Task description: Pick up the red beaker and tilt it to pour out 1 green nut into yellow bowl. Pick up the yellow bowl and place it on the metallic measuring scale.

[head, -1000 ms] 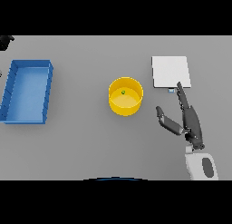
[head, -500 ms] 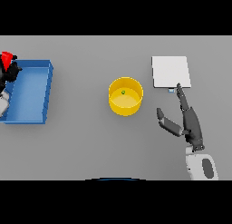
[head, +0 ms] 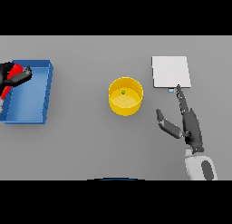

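- The right hand point(head: 190, 125) lies low over the grey table point(head: 90, 146), toward its right edge. The fingers are straight and spread wide, the thumb is splayed to the left, and the hand holds nothing.
- Its longest fingertip points at the near edge of the flat, square metallic measuring scale point(head: 170, 71) and reaches a small tab there. Whether it touches cannot be told.
- The round yellow bowl point(head: 125, 96) stands mid-table, left of the right hand and apart from it, with one small green nut point(head: 123, 92) inside.
- The left hand point(head: 12, 76), at the table's left edge, is curled round the red beaker point(head: 13, 78) over the far left corner of the open blue rectangular bin point(head: 41, 96).
- Judged from this, the pour is done and the bowl lift remains.
- Risks: the open hand could knock the bowl sideways instead of closing round it and spill the nut. A fingertip could also nudge the scale.
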### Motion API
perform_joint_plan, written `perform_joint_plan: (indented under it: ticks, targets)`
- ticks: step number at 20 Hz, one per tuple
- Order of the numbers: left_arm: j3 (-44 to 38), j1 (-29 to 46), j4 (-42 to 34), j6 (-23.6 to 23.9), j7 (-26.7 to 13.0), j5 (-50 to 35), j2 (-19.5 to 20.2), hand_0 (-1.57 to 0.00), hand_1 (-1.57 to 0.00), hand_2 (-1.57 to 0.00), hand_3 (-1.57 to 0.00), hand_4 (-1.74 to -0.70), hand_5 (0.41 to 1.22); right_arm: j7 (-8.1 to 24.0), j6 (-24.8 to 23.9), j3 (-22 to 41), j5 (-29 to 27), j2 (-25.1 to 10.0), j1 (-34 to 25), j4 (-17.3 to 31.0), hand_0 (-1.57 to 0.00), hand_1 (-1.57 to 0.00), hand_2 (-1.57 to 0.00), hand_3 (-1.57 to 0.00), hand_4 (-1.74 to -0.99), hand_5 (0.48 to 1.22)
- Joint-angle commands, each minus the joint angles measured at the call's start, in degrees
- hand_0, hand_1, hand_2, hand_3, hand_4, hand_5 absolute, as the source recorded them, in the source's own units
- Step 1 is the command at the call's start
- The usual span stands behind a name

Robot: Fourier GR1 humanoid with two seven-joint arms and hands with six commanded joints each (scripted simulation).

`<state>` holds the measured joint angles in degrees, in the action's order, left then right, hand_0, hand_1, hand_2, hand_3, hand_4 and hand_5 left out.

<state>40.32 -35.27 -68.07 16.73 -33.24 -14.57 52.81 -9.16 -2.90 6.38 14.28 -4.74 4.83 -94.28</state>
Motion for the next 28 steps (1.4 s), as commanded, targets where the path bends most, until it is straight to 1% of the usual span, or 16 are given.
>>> perform_joint_plan:
  ticks: [1, 2, 4, 5, 7, 10, 11, 12, 13, 15, 16, 17, 21, 22, 25, 28]
  targets:
    - [0.0, -0.1, -0.5, -1.0, -0.4, -0.3, 0.6, -0.48, -0.39, -0.39, -0.37, -0.88, 0.71, 0.3, 0.1, 0.3, 0.3, 0.0, 0.8, -0.3, 0.0, 0.0, 0.0, 0.0, -1.184, 0.667]
    - [-0.3, -0.3, -0.5, -1.9, -0.2, -1.0, 0.7, -0.38, -0.31, -0.31, -0.3, -0.85, 0.698, 0.1, 0.4, 0.3, -0.1, 0.0, 1.2, -0.7, 0.0, 0.0, 0.0, 0.0, -1.187, 0.667]
    - [-0.7, 0.4, -0.8, -1.6, 0.2, -1.8, 0.6, -0.24, -0.2, -0.2, -0.19, -0.82, 0.684, 0.8, 0.0, 0.5, 0.5, 0.1, 1.0, -0.8, 0.0, 0.0, 0.0, 0.0, -1.187, 0.666]
    - [-0.6, 0.2, -1.2, -1.5, 0.1, -1.7, 0.6, -0.19, -0.16, -0.16, -0.15, -0.8, 0.679, 2.0, 0.2, 0.7, 0.5, 0.3, 0.3, -0.7, 0.0, 0.0, 0.0, 0.0, -1.188, 0.668]
    - [-1.3, -0.9, -0.1, -1.0, 1.2, -1.7, 0.0, -0.12, -0.1, -0.1, -0.1, -0.79, 0.674, 3.6, -0.3, 0.7, 1.0, 0.6, -0.9, -0.2, 0.0, 0.0, 0.0, 0.0, -1.193, 0.66]
    - [-2.4, -1.3, 1.6, -0.6, 4.3, -2.0, -0.9, -0.06, -0.05, -0.05, -0.05, -0.79, 0.674, 3.5, -1.1, 1.3, 3.6, -0.6, -0.4, -0.4, 0.0, 0.0, 0.0, 0.0, -1.203, 0.66]
    - [-2.6, -1.3, 2.0, -0.5, 5.1, -2.1, -1.0, -0.05, -0.04, -0.04, -0.04, -0.79, 0.671, 4.3, -0.7, 1.6, 3.9, -0.8, -1.0, -0.6, 0.0, 0.0, 0.0, 0.0, -1.198, 0.662]
    - [-2.4, -1.0, 1.6, -0.1, 5.8, -1.6, -0.7, -0.04, -0.03, -0.03, -0.03, -0.78, 0.674, 3.3, 0.6, 2.0, 3.5, -1.3, -1.8, -0.3, 0.0, 0.0, 0.0, 0.0, -1.175, 0.677]
    - [-2.2, -1.2, 1.7, 0.6, 4.9, -1.6, -1.6, -0.03, -0.03, -0.03, -0.02, -0.78, 0.679, 2.2, 1.9, 2.7, 3.7, -2.0, -2.4, -0.3, 0.0, 0.0, 0.0, 0.0, -1.162, 0.694]
    - [-2.2, -1.0, 1.4, 0.8, 4.1, -1.9, -1.6, -0.02, -0.02, -0.02, -0.02, -0.78, 0.693, 2.8, 3.7, 4.0, 6.0, -4.4, -5.3, -0.3, 0.0, 0.0, 0.0, 0.0, -1.202, 0.709]
    - [-2.3, -1.5, 1.8, 0.7, 4.0, -1.8, -1.8, -0.02, -0.01, -0.01, -0.01, -0.78, 0.7, 4.1, 5.3, 4.4, 6.6, -5.8, -7.6, 0.4, 0.0, 0.0, 0.0, 0.0, -1.221, 0.709]
    - [-2.2, -1.2, 1.7, 1.0, 4.8, -1.6, -1.9, -0.01, -0.01, -0.01, -0.01, -0.79, 0.704, 3.9, 6.9, 4.7, 6.9, -7.5, -8.7, 1.0, 0.0, 0.0, 0.0, 0.0, -1.234, 0.707]
    - [-2.0, -1.1, 1.9, 0.5, 5.3, -1.9, -2.1, 0.0, 0.0, 0.0, 0.0, -0.79, 0.709, 6.4, 10.2, 9.5, 15.4, -12.5, -15.5, 3.8, 0.0, 0.0, 0.0, 0.0, -1.282, 0.677]
    - [-2.0, -0.9, 1.7, 0.5, 4.9, -2.1, -2.1, 0.0, 0.0, 0.0, 0.0, -0.8, 0.708, 5.3, 11.2, 10.7, 17.6, -14.5, -17.4, 4.3, 0.0, 0.0, 0.0, 0.0, -1.279, 0.671]
    - [-1.9, -1.2, 1.2, 0.3, 4.6, -2.1, -1.7, 0.0, 0.0, 0.0, 0.0, -0.79, 0.716, 4.9, 14.4, 15.2, 22.7, -16.4, -22.3, 6.5, 0.0, 0.0, 0.0, 0.0, -1.276, 0.666]
    - [-1.9, -1.1, 0.5, 0.6, 5.0, -2.3, -1.9, 0.0, 0.0, 0.0, 0.0, -0.8, 0.722, 3.9, 17.6, 17.4, 24.4, -17.4, -27.7, 10.0, 0.0, 0.0, 0.0, 0.0, -1.271, 0.658]
